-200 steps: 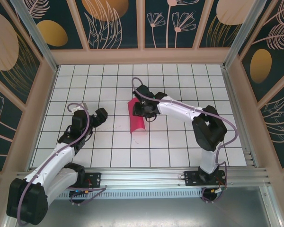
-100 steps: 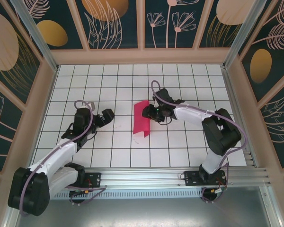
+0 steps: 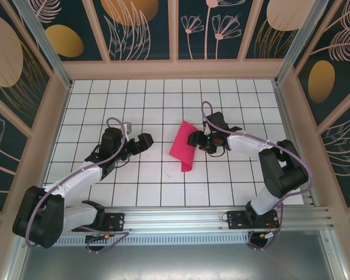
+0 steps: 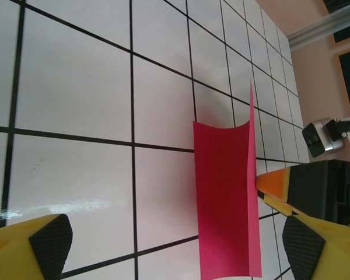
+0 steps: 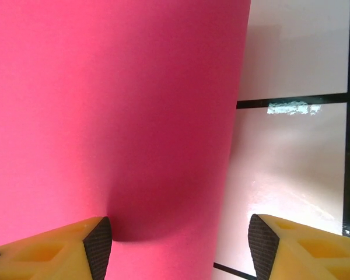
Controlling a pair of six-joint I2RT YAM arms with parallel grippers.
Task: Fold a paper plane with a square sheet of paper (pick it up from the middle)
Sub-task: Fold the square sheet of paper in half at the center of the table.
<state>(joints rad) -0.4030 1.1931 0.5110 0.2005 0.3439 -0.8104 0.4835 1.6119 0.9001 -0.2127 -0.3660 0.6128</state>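
Observation:
The square sheet of paper (image 3: 182, 146) is magenta-pink and curled into a half tube, lying on the white tiled floor between both arms. In the left wrist view the sheet (image 4: 227, 198) bows upward with one long edge raised. My left gripper (image 3: 146, 142) is open about one tile left of it, its pads (image 4: 46, 239) wide apart with the sheet ahead of the left gripper (image 4: 175, 248). My right gripper (image 3: 193, 140) is open at the sheet's right edge. In the right wrist view the sheet (image 5: 116, 105) lies between the right gripper (image 5: 179, 242) jaws, touching one pad (image 5: 98, 242). The paper plane is out of view.
Wooden walls (image 3: 53, 122) enclose the tiled floor (image 3: 221, 181) on three sides. An aluminium rail (image 3: 175, 214) with both arm bases runs along the near edge. Bare tiles lie in front of and behind the sheet.
My right gripper carried the sheet rightward and nearer, then widened its jaws. My left gripper moved right toward the sheet. The sheet now lies more slanted.

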